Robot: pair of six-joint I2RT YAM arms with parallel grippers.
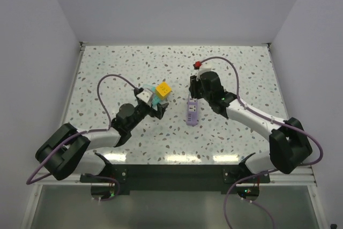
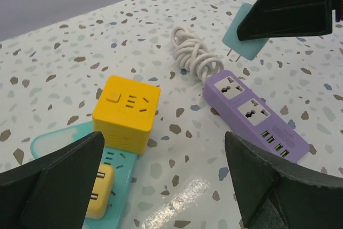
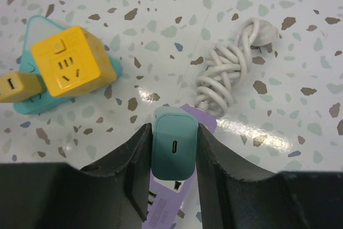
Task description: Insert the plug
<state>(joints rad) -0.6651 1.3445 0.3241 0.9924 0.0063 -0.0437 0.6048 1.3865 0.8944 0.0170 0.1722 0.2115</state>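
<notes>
The plug (image 3: 173,148), a teal adapter block, is clamped at its sides by the right gripper (image 3: 173,132), whose jaws are closed to the block's width. It is held above the counter (image 3: 300,4), over the cord end of the purple power strip (image 3: 179,189), and is not yet seated.

For a clean insertion, the block should be carried over one of the two large sockets (image 2: 251,112). Its prongs (image 2: 232,53) should be squared with the slots and then pressed straight down, since any tilt is likely to jam the pins against the socket face. The strip lies loose on the counter, so it may slide or rock under pressure, and a steadying hold from the other arm would probably help. The left gripper (image 2: 163,143) is spread wide and holds nothing. It is poised well above the counter, on the near side of the yellow cube (image 2: 126,112), near the strip but apart from it.

From the right wrist, only the plug's back with its small oval port is seen, and the prongs and sockets are hidden beneath the block. Farther off, the bundled white cord (image 3: 228,71) is shown. The left wrist view supplies what is missing. There the pins are seen projecting below the teal block, clear of the strip, and both socket faces are laid open. In the overhead view, too, both arms are seen together, though the prongs cannot be made out there.
</notes>
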